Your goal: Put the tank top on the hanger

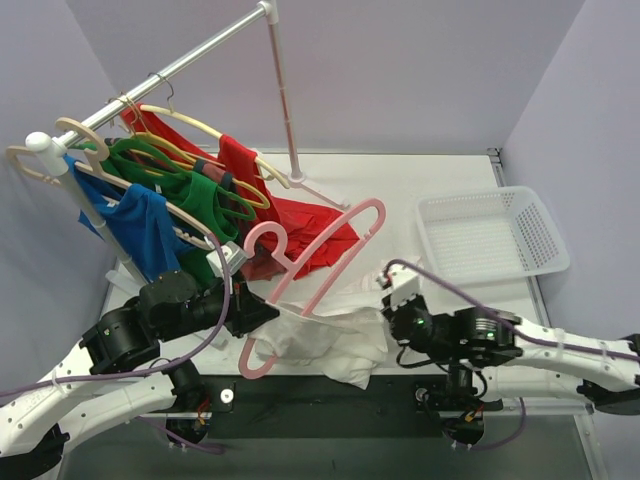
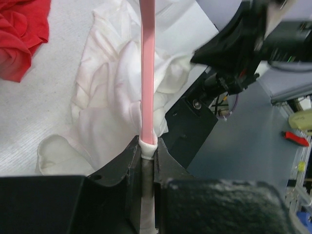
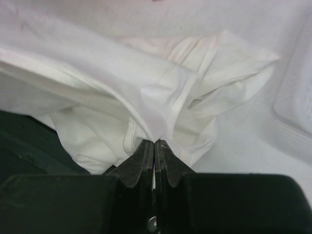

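Observation:
The light pink hanger (image 1: 335, 255) is held tilted above the table's near middle, with its lower arm end low near the front edge. My left gripper (image 1: 258, 316) is shut on the hanger's bar (image 2: 147, 73), with a fold of the white tank top (image 2: 112, 87) wrapped round the bar at the fingertips. The tank top (image 1: 325, 340) hangs crumpled from the hanger's lower arm down to the table's front edge. My right gripper (image 1: 393, 316) is shut on a bunch of the tank top (image 3: 161, 92) at its right side.
A clothes rack (image 1: 283, 90) at the back left carries red, green and blue garments on cream and green hangers. A red garment (image 1: 300, 235) lies under the pink hanger and shows in the left wrist view (image 2: 22, 34). A white basket (image 1: 490, 235) stands at the right.

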{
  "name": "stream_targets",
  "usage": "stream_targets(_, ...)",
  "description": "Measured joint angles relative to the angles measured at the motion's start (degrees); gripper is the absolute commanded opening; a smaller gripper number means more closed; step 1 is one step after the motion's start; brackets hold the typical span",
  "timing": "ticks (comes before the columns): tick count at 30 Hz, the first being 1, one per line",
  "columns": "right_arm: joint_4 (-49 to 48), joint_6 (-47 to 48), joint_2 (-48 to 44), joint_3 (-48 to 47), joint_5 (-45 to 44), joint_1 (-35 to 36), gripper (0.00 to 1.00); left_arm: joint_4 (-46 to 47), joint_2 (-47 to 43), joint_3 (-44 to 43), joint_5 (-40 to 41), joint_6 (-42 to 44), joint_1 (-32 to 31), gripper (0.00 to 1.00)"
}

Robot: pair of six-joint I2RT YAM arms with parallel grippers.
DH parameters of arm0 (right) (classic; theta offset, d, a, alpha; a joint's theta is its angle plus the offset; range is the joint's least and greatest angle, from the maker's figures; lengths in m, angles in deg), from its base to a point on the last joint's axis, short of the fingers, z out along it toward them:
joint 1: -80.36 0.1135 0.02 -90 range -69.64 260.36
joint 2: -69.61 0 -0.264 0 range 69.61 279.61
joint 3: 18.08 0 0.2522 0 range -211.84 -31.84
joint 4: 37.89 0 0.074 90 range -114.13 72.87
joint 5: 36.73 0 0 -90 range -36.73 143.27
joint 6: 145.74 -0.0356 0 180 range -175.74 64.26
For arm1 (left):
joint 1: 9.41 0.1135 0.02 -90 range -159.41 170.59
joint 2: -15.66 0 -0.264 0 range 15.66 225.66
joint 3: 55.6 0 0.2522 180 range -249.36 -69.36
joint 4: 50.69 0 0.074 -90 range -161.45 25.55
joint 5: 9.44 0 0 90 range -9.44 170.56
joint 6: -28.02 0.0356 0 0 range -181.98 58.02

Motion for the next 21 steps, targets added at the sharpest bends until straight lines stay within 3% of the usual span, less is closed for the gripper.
stream_targets(6, 3.28, 5.35, -8.15, -10.12, -4.22, -11.41, 0.0, 2.21, -0.55, 1.11, -8.28, 6.6, 0.07, 0.0)
stream_targets(13, 3.96, 11.96, -6.64, -19.61, -5.22, -22.62, 0.0, 3.48, 0.22, 1.11, -17.42, 15.52, 0.11, 0.0)
stream_targets(21, 4.35, 14.71, -5.07, -22.71, -1.2, -31.76, 0.0, 2.43, 3.52, 0.48, -18.99, 21.38, 0.15, 0.0)
